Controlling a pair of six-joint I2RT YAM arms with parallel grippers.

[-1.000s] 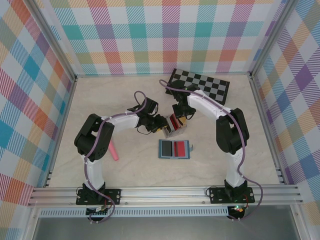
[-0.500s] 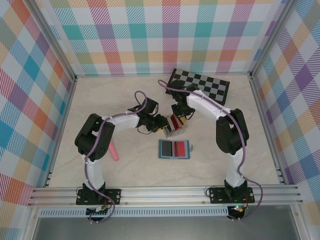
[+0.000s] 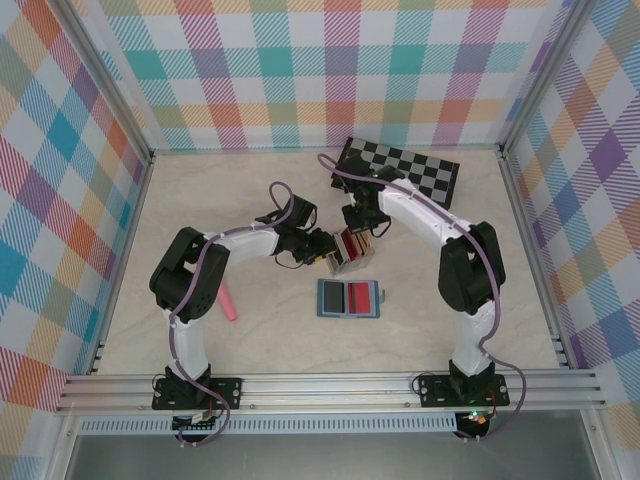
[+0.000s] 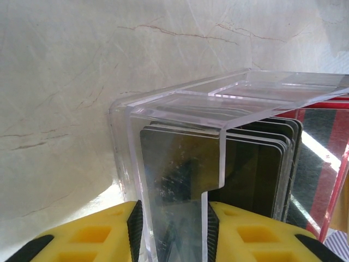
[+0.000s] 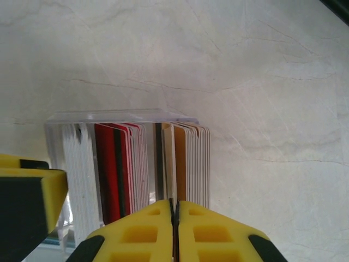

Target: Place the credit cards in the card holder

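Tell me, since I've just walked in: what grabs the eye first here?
Both arms meet mid-table over a clear rack packed with upright cards: the left jaws clamp its wall, the right jaws are shut against the edge of the tan cards. Just nearer lies the open teal wallet, and a chessboard sits at the back.

1. We see the left claw (image 3: 327,254) and the right claw (image 3: 357,230) meeting at a clear rack (image 3: 352,258) holding upright credit cards (image 3: 347,243), mid-worktop (image 3: 250,200).
2. Just nearer the arm bases lies the card holder (image 3: 324,298), open flat, with a dark card (image 3: 335,297) and a red card (image 3: 361,296) side by side in it.
3. A chessboard (image 3: 400,170) lies at the back; a pink stick (image 3: 228,300) lies left, beside the left arm.
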